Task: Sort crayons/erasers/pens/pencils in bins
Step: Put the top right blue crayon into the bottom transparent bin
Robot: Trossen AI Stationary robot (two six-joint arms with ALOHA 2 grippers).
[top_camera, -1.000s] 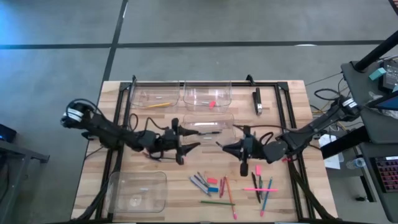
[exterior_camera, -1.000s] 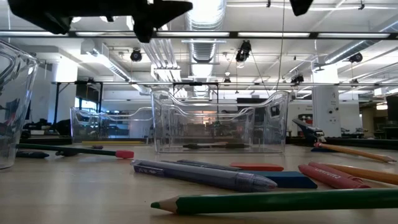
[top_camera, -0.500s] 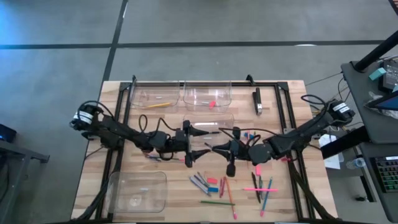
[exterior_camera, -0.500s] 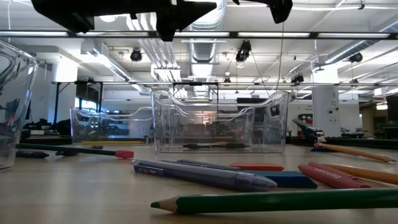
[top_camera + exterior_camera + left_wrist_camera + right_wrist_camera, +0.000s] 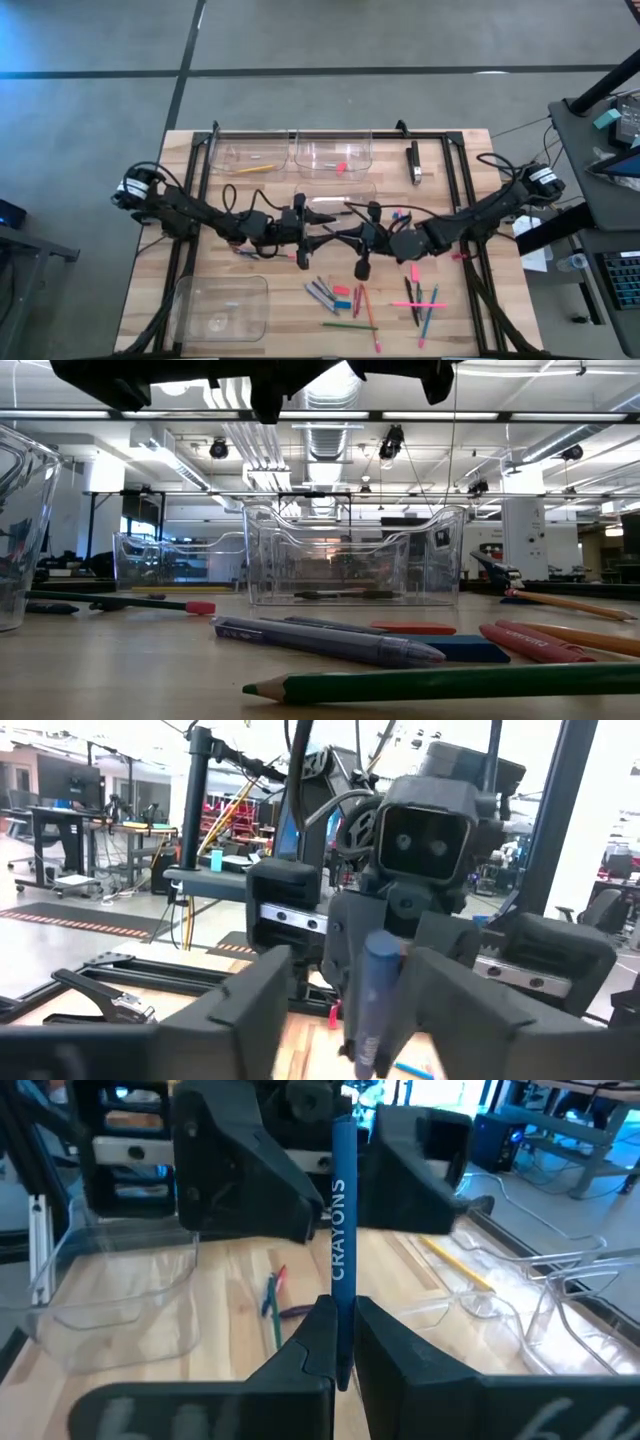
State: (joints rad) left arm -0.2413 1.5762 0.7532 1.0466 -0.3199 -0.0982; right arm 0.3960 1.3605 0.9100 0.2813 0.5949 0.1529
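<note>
A blue crayon (image 5: 339,1230), printed CRAYONS, is in my right gripper (image 5: 343,1342), which is shut on it above the table's middle (image 5: 347,238). My left gripper (image 5: 355,1005) faces it from the table's left (image 5: 325,233) and is open. Its two fingers (image 5: 245,1175) stand on either side of the crayon's free end (image 5: 377,982), apart from it. Four clear bins rest on the table: two at the far edge (image 5: 250,153) (image 5: 334,150), one in the middle (image 5: 338,193), one near left (image 5: 222,306). My right gripper pinches the blue crayon between its two fingers near one end (image 5: 340,1312). The fingers come level from the table's right and lie along the crayon. The crayon sticks straight out ahead of them toward the left gripper, lifted clear of the table.
Loose pens, pencils, crayons and erasers lie near the table's near edge (image 5: 345,296) (image 5: 420,300) and fill the low view's foreground (image 5: 330,640). A black stapler lies far right. The bins hold a yellow pencil (image 5: 255,169), a red-pink eraser (image 5: 341,167) and a pen (image 5: 335,210).
My right gripper has carried the blue crayon toward the table's left, and my left gripper has moved toward the right. The two now meet at the middle, with the crayon's free end between the left fingers.
</note>
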